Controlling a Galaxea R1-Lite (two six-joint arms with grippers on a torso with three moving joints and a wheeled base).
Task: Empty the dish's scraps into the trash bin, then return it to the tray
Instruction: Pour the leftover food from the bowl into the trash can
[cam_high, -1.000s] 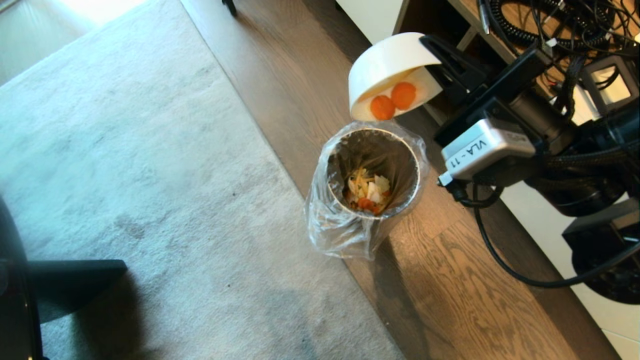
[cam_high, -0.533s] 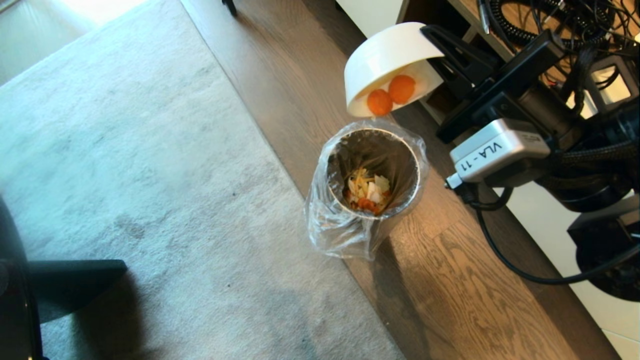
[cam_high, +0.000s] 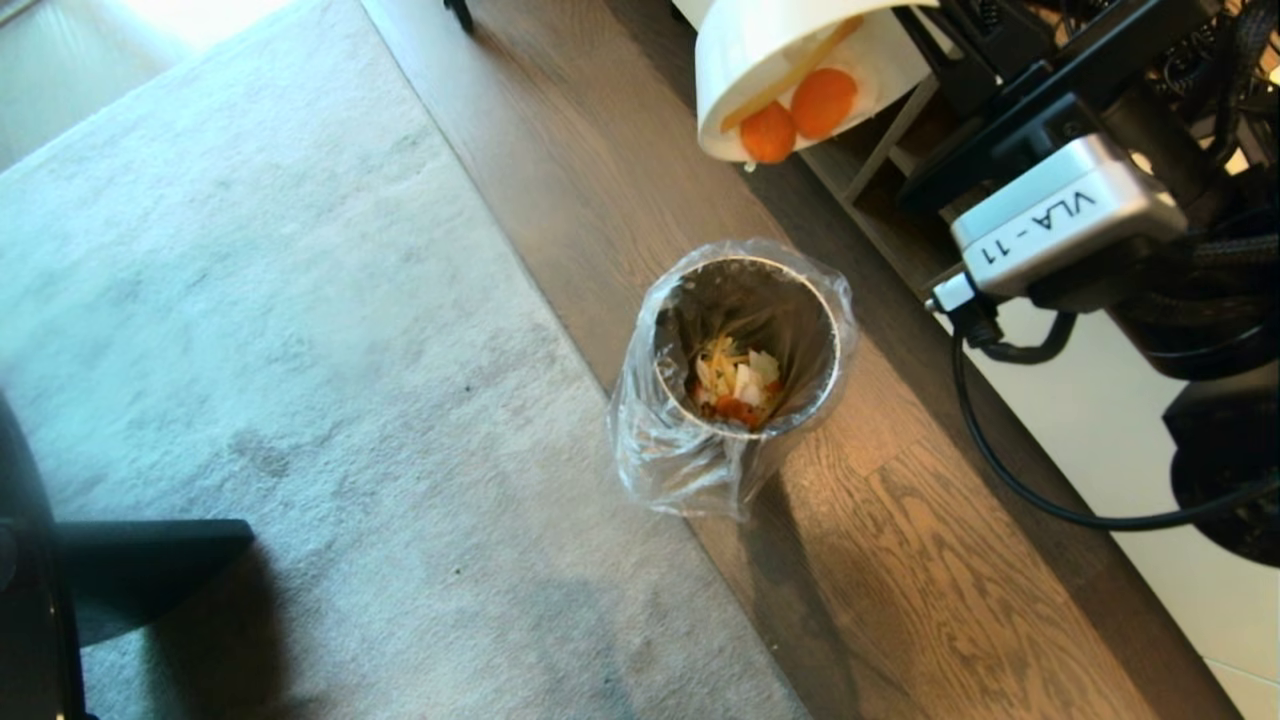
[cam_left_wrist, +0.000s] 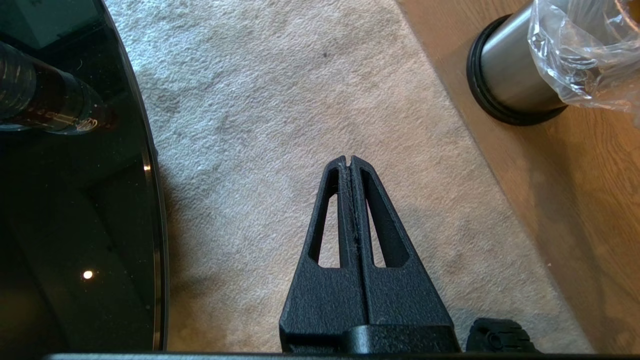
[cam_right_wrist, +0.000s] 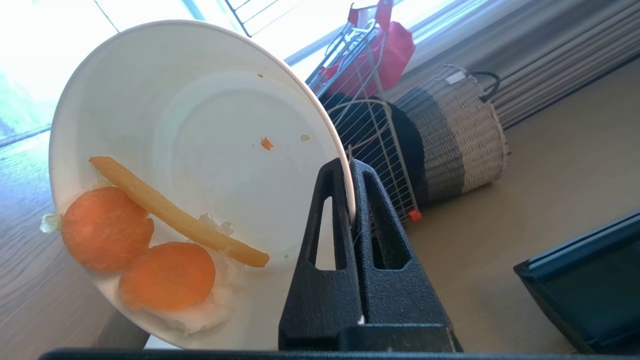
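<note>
My right gripper is shut on the rim of the dish, a white bowl held tipped steeply, high up at the far side of the trash bin. Stuck low inside the dish are scraps: two orange slices, a yellow strip and some white bits. The same orange slices show in the head view. More scraps lie at the bottom of the bag-lined metal bin. The left gripper hangs shut and empty over the carpet, with the bin off to its side. The tray is out of view.
The bin stands on wood floor beside a grey carpet. A black glass tabletop edges the carpet. Shelving with cables is behind the right arm. A woven basket, a wire rack and a dark slab corner lie beyond the dish.
The right arm has lifted the dish up and away from the bin's mouth. The two orange slices stay stuck inside it, and a yellow strip now shows. The left arm is still.
</note>
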